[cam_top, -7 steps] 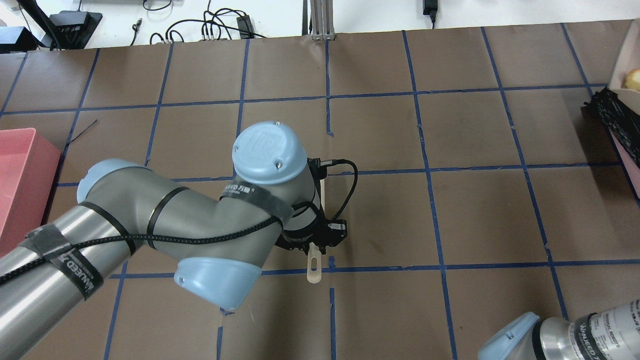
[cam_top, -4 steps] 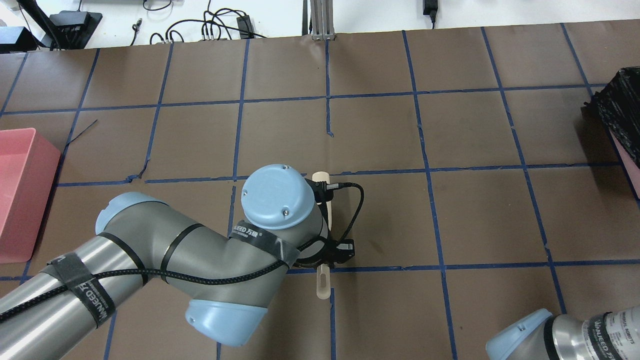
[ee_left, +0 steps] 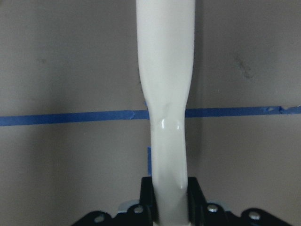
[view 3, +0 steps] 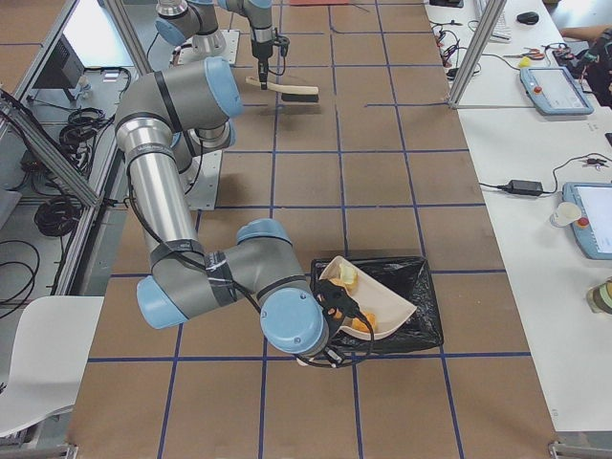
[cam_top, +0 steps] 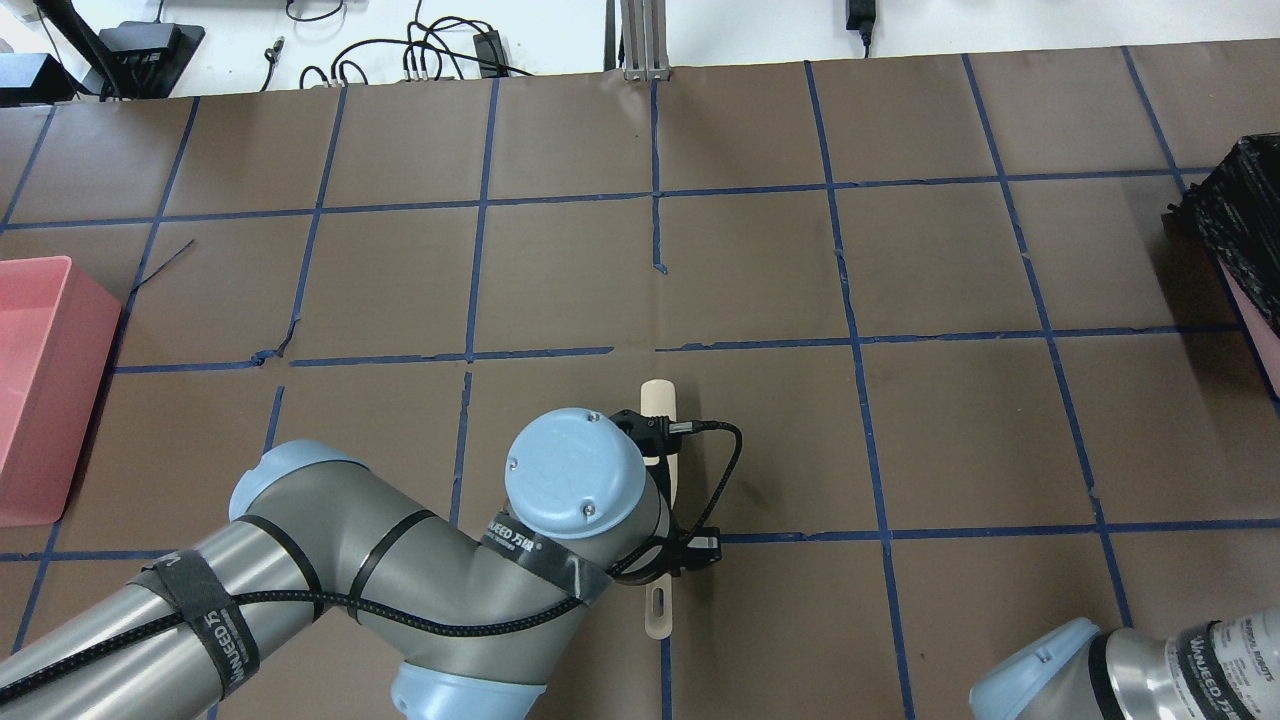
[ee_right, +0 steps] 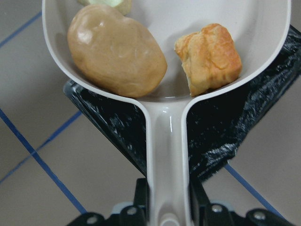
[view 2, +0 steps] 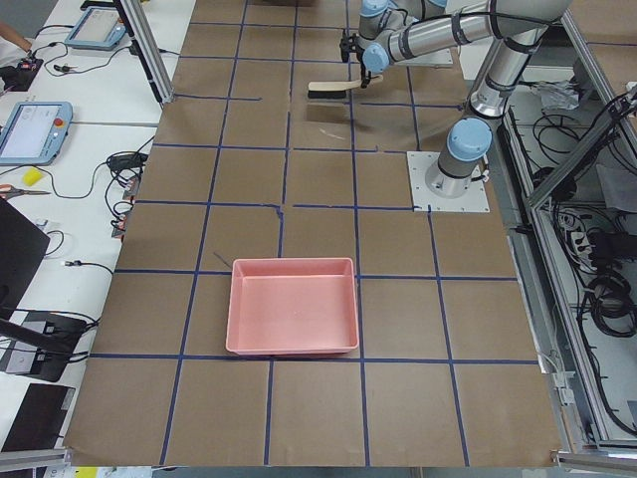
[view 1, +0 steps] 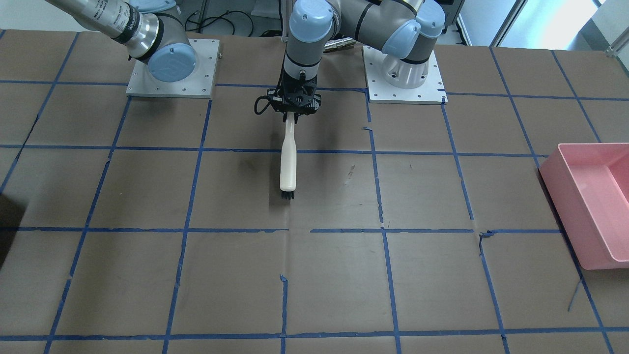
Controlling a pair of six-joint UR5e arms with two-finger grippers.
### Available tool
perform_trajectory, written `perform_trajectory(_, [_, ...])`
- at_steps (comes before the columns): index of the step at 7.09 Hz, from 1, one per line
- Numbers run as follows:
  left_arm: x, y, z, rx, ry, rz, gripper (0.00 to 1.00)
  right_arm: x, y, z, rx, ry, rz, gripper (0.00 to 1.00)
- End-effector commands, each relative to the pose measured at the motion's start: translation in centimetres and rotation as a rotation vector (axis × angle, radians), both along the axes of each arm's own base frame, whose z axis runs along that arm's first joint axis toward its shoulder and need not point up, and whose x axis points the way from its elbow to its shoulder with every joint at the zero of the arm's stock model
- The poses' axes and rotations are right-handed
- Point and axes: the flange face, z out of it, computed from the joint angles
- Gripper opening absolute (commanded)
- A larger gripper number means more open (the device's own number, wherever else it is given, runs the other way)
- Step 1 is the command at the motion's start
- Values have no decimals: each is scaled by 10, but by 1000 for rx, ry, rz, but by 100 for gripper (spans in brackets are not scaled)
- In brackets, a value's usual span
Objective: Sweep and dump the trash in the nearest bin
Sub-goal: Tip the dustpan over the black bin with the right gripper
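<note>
1. Where the front-facing camera looks down, the left gripper [view 1: 291,114] pinches the handle of a cream plastic brush with black bristles [view 1: 288,162]. Both are well apart from the black bag-lined bin [view 1: 7,226], which is only a dark shape at the edge. A pink plastic tub [view 1: 572,216] sits at the table's far side from the bin.
2. Overhead, the left wrist hides that gripper and the brush's middle, and the bin shows only as a black corner.
3. From the left end, the pink tub fills the foreground, and the brush juts out level, far behind it.
4. The right-end view shows a white plastic dustpan [view 3: 378,301] held over the bin, with trash [view 3: 361,320] inside it.
5. The left wrist camera shows the fingers [ee_left: 195,193] pressed against both sides of the brush handle.
6. The right wrist camera shows the right gripper [ee_right: 169,202] clamped on the dustpan handle. In the pan, above the bin's black bag, lie an orange-brown potato-shaped lump [ee_right: 115,49], a brown-edged chunk [ee_right: 209,56] and a pale green sliver [ee_right: 106,4].
</note>
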Motion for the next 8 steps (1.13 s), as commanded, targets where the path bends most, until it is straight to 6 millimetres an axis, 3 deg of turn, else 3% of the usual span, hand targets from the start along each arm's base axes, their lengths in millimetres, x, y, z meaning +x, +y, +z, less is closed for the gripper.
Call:
perform_trajectory(1, [2, 5, -8, 9, -4, 29, 0, 7, -29, 15, 58, 204, 102, 0])
perform_trajectory(3, [-5, 19, -10, 11, -9, -3, 0, 36, -68, 25, 138, 326, 202, 0])
perform_trajectory(5, [-6, 20, -13, 18, -8, -8, 0, 58, -93, 31, 199, 401, 266, 0])
perform_trajectory(8, [-5, 21, -12, 16, -9, -9, 0, 80, -111, 39, 294, 481, 296, 0])
